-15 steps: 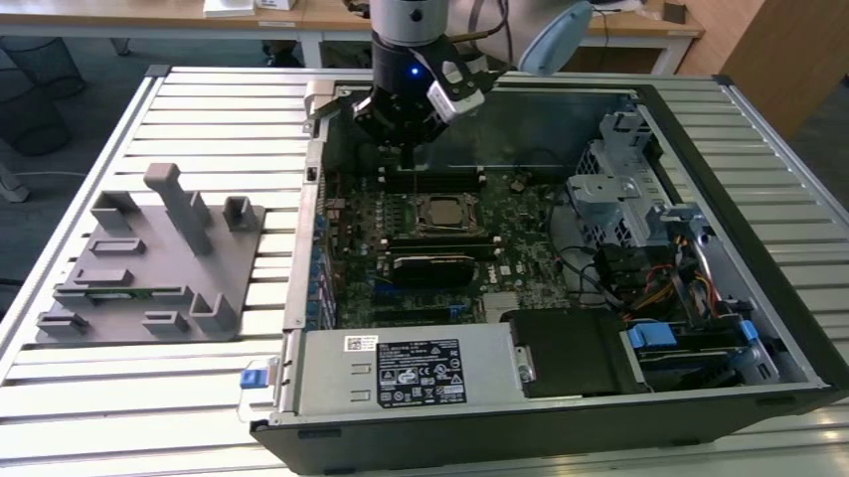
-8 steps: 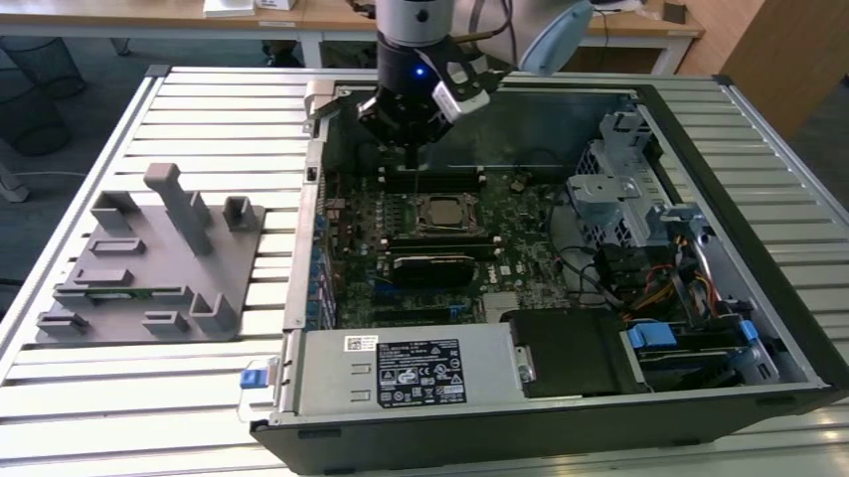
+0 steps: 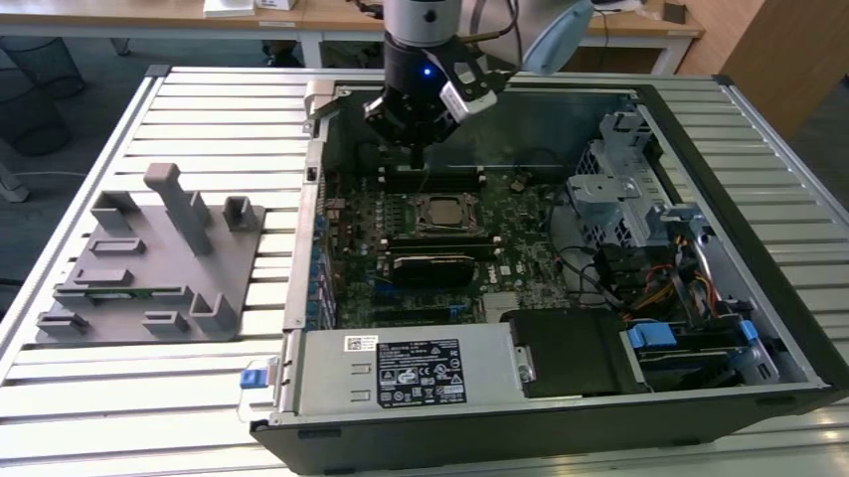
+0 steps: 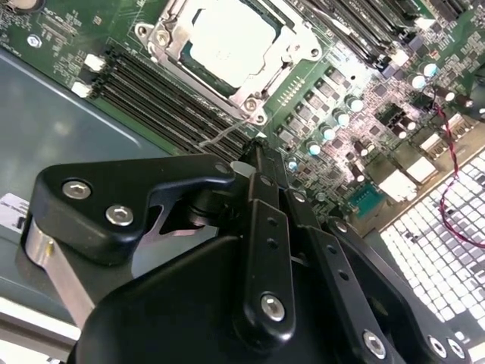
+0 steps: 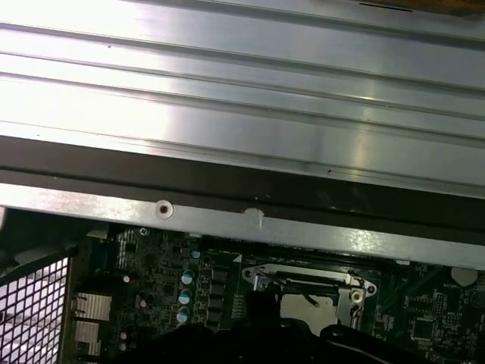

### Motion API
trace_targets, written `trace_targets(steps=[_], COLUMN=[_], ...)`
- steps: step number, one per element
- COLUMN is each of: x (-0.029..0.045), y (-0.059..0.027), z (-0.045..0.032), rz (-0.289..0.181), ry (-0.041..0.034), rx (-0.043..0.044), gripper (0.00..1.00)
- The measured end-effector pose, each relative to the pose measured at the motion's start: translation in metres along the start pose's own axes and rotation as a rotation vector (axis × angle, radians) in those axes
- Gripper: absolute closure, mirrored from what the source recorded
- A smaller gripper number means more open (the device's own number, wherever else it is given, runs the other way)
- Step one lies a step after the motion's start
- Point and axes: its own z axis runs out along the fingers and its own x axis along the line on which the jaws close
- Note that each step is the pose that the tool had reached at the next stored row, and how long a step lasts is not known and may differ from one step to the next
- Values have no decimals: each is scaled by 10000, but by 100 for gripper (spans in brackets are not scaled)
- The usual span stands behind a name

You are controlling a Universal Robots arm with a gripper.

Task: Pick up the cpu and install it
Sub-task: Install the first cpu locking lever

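Fingers (image 4: 261, 220) are closed together on nothing, above the memory slots (image 4: 170, 106) just beside the socket frame (image 4: 161, 36). Working downwards in size: the slatted worktop (image 3: 199, 109) carries the open computer case (image 3: 531, 437) and, apart from it on the exterior view's left, a grey fixture (image 3: 159, 258). Inside the case, the motherboard (image 3: 524, 224) bears the socket frame, and the cpu (image 4: 227, 38) lies within it, silver top upward.

Caution: you cannot confirm seating from here. A tilted chip would likely bend contacts under pressure, and a descent could strike the slots.

A white label (image 3: 422, 373) on the power supply (image 3: 332, 373) carries print too small to read.
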Motion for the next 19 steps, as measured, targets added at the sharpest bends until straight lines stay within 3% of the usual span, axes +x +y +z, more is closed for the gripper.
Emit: trace_targets(steps=[9,10,12,13,19], x=[-98,-99,-102,-107,-154], y=[-12,-12,-13,-13,-17], z=[5,7,9,12,29], rz=[1,1,2,3,3], ry=[-3,-11,-42,-49,-44], rx=[-25,-88,-344,-390,-375], gripper=[89,89,89,89,89])
